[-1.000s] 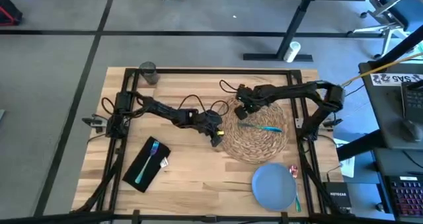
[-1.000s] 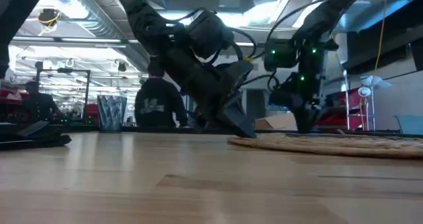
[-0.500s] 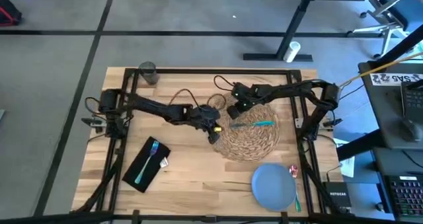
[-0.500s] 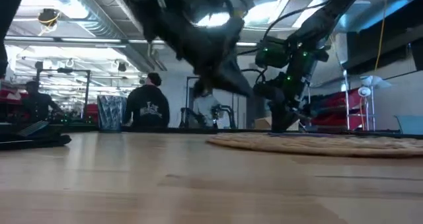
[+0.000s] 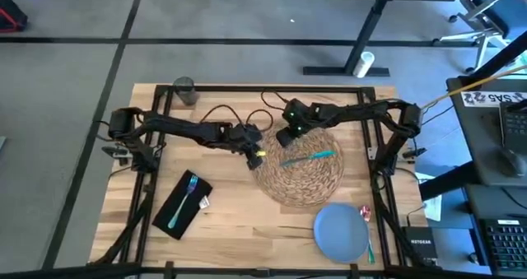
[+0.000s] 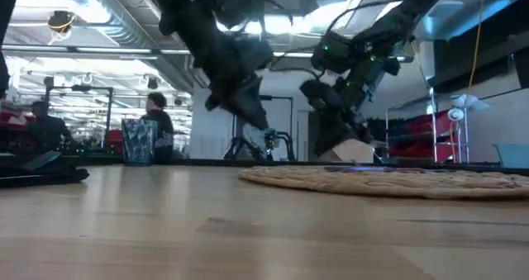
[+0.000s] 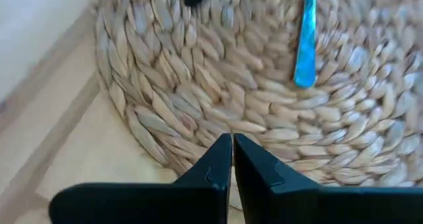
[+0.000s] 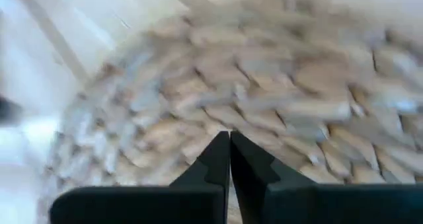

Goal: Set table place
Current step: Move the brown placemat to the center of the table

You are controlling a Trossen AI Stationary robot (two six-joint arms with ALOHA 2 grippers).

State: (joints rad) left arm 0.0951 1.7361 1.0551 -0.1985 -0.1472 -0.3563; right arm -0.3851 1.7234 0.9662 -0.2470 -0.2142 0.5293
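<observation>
The round woven placemat (image 5: 305, 176) lies flat on the table (image 5: 239, 221), and a teal utensil (image 5: 309, 156) rests on it. My left gripper (image 5: 258, 155) is shut above the mat's left rim. My right gripper (image 5: 282, 139) is shut just above its far-left rim. The blue plate (image 5: 340, 232) sits near the front right, with red-handled (image 5: 365, 213) and green cutlery (image 5: 370, 248) at its right side. The black napkin (image 5: 183, 203), with a teal fork (image 5: 188, 198) on it, lies at the front left. The grey glass (image 5: 183, 90) stands in the far left corner. My left gripper has its shut fingertips above the placemat's left rim (image 7: 195, 148), coming slanting down from the table's left. The mat stays flat on the table. My right gripper has its shut fingertips just above the placemat near its far-left rim (image 8: 198, 128), slanting down from the far right. The mat lies flat under them.
The black frame rails (image 5: 165, 106) run along the table's edges. Loose cables (image 5: 235, 114) trail over the far middle of the table. Bare wood lies between the napkin and the mat. In the low view, people show in the room behind.
Both grippers have moved toward the table's left edge, staying shut. The placemat has slid left along the table with them, still flat. The teal utensil has ridden along on it and turned slightly.
</observation>
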